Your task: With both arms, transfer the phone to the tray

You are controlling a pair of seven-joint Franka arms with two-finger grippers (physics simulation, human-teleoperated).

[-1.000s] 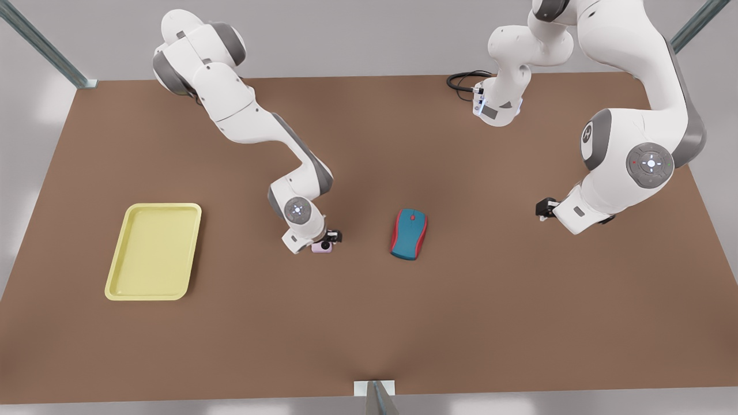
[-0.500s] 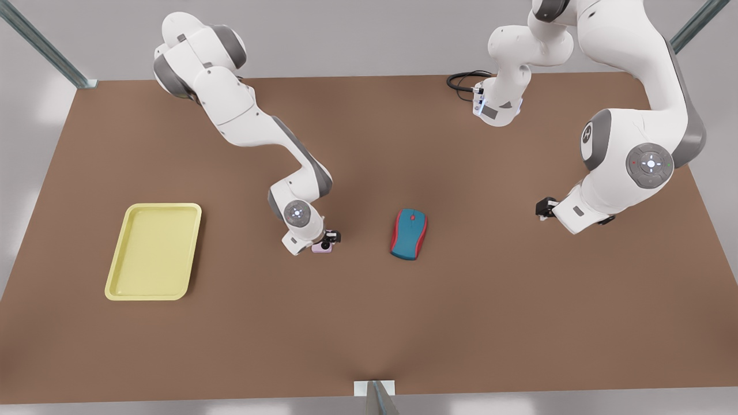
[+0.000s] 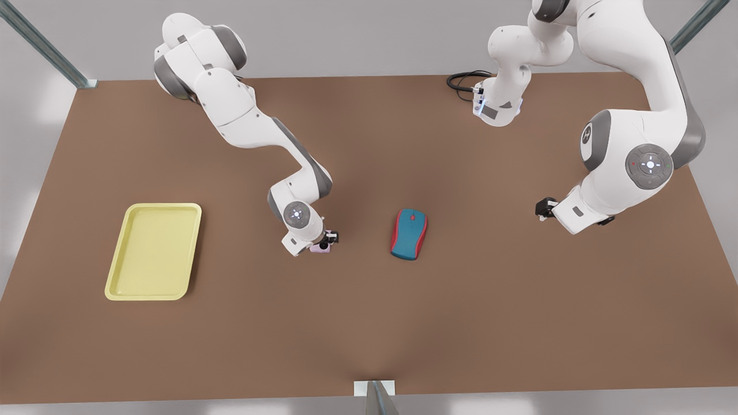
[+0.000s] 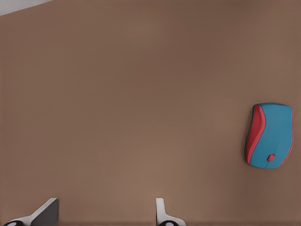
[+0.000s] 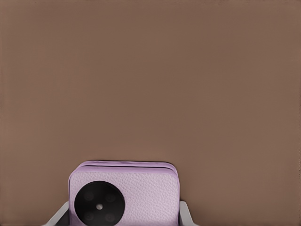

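The pale pink phone (image 3: 320,248) lies near the table's middle, mostly under the wrist of the arm on the front view's left. That arm carries my right gripper (image 3: 326,241). In the right wrist view the phone (image 5: 136,190) sits between my right gripper's (image 5: 123,217) fingers (image 5: 185,214), which press against its two sides. The yellow tray (image 3: 154,251) lies further toward the front view's left. My left gripper (image 3: 545,208) waits at the front view's right, and in the left wrist view it (image 4: 104,214) stands open over bare table.
A teal-and-red computer mouse (image 3: 409,234) lies just to the front view's right of the phone, and the left wrist view shows the mouse (image 4: 269,135) too. A black cable (image 3: 463,80) coils at the table's far edge. A metal post (image 3: 375,397) stands at the near edge.
The right arm and the phone have shifted very slightly toward the front view's left. The left arm has stayed where it was.
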